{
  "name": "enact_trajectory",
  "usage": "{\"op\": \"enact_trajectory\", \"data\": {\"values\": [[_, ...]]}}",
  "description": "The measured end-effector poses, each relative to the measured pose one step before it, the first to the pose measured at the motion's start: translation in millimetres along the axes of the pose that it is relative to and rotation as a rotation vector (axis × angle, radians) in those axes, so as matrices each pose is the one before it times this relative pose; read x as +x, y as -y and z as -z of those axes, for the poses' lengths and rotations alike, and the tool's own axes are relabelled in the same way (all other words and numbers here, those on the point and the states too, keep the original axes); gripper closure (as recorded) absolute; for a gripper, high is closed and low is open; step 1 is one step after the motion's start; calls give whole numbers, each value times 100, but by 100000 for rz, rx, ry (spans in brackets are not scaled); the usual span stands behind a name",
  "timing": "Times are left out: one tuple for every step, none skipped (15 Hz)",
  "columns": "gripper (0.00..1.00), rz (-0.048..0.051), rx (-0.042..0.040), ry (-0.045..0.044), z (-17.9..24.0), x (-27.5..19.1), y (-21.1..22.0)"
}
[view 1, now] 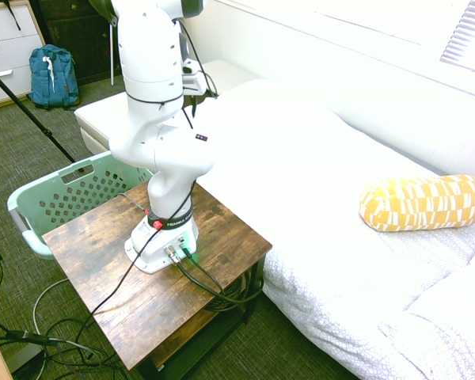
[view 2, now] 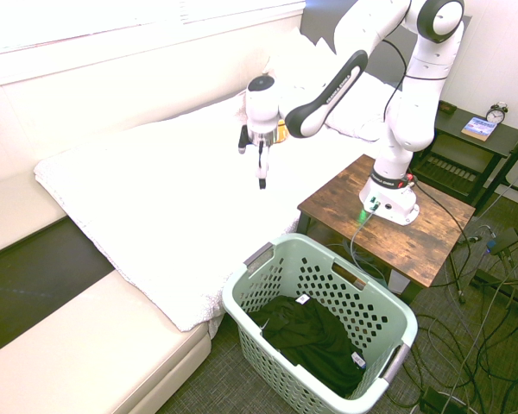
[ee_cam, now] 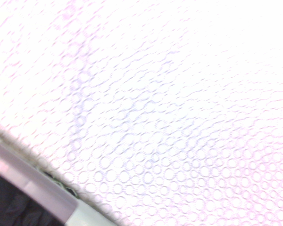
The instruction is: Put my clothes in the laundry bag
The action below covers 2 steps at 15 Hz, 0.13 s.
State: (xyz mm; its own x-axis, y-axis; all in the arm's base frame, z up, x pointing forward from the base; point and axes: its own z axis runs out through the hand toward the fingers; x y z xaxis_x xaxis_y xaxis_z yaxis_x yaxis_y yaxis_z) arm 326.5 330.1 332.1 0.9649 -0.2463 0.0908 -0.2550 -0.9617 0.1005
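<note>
The gripper (view 2: 261, 177) hangs over the white bedspread (view 2: 173, 190), pointing straight down from the end of the white Franka arm (view 2: 328, 86); in the second exterior view its dark fingers look slightly parted and nothing hangs from them — it carries no fabric. In that view it sits at about 11 o'clock from the mint-green laundry basket (view 2: 268, 259), well apart from it and clear of the bed's surface. The black garment (view 2: 315, 336) lies crumpled inside the basket, settled on its floor toward the near wall, with a small white label showing at its upper edge and another near its lower right corner. The basket stands on the carpet at roughly 7 o'clock from the wooden table (view 2: 414, 233) that bears the arm, close beside the corner of the bed. In the first exterior view the basket (view 1: 47, 198) shows only its perforated wall and rim at 10 o'clock from the table (view 1: 103, 293), and the gripper itself is hidden behind the arm's upper links. A yellow-and-white patterned bolster (view 1: 423, 202) rests on the bed at about 3 o'clock from the table, and a blue backpack (view 1: 54, 75) leans on the floor near the dresser at 11 o'clock. The wrist view is filled with the bedspread's (ee_cam: 170, 117) ring-patterned weave — a pale rim and a dark patch cut across one corner, too blurred to identify.
</note>
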Motion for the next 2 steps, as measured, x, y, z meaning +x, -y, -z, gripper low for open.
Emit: {"op": "enact_trajectory", "data": {"values": [[0,-4771,1285,-17,921,2829,-2806],[0,-5269,1233,-392,923,2739,-3050]]}}
